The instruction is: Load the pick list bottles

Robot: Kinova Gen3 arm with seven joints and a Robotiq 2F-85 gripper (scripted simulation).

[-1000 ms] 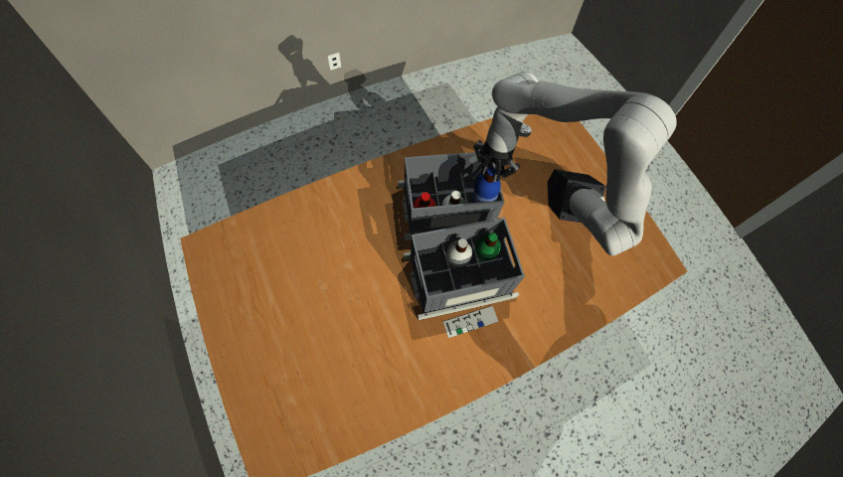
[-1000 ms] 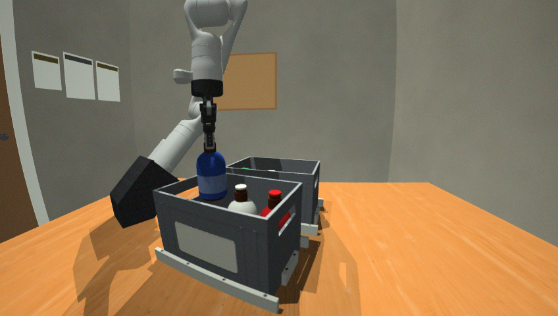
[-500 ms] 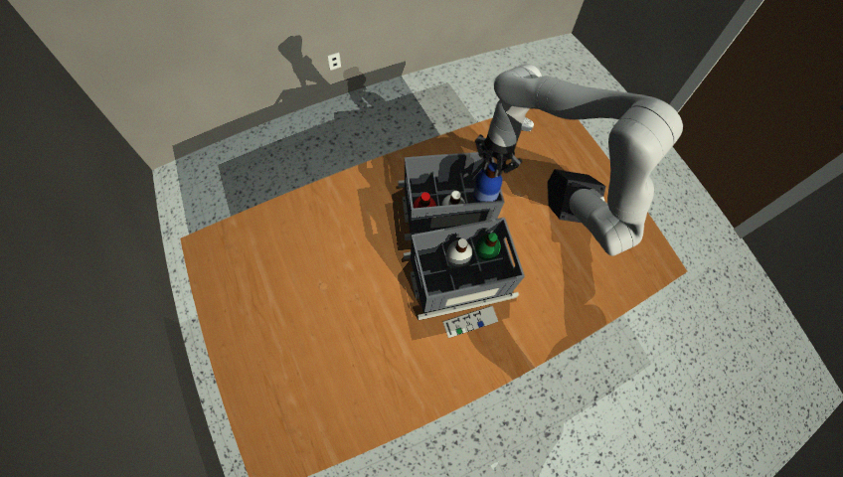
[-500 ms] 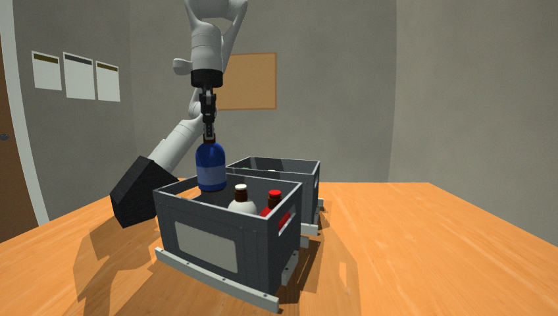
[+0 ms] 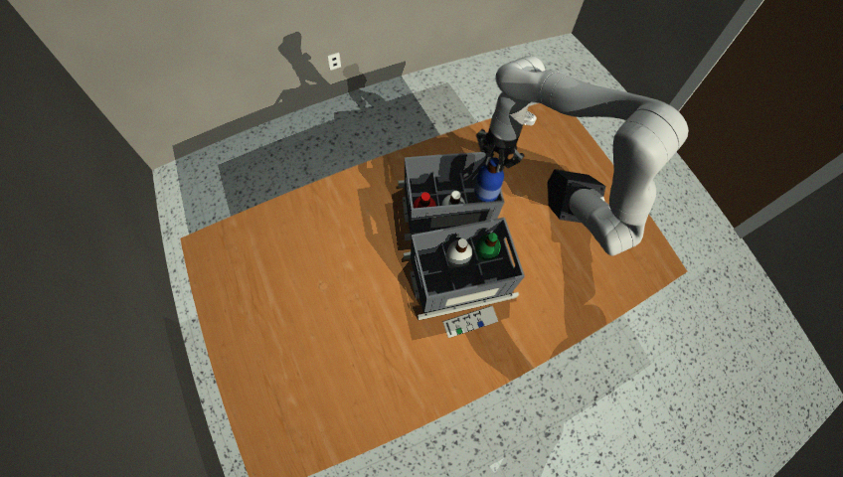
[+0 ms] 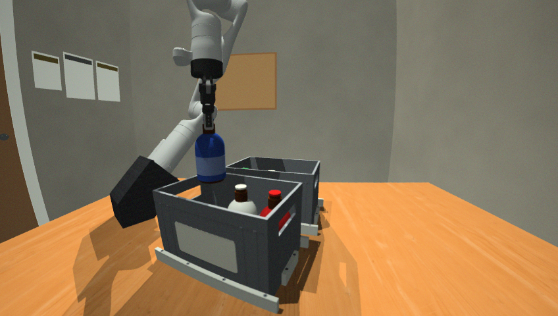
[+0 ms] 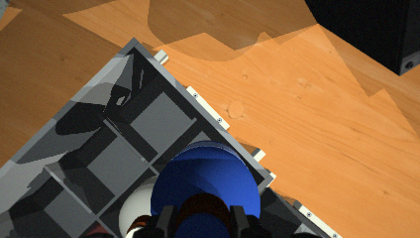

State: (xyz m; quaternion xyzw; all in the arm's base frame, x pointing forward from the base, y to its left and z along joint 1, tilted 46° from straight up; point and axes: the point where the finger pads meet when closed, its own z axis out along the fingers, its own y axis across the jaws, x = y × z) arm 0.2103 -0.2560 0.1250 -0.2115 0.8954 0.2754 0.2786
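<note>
Pinching brown neck of blue bottle (image 6: 210,156), fingers (image 6: 208,124) narrowly closed; bottle hangs upright below.

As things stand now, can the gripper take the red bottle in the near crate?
Probably not yet. The gripper is shut on the neck of the blue bottle, lifted above the crate rim. The red bottle stands uncovered two cells away, so the path looks free once the blue one is set down.

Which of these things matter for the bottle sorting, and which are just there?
Job: gripper clamping blue-labelled bottle; two grey plastic crates; red, white and green bottles; paper pick list.
Just there: cork noticeboard, three wall sheets.
</note>
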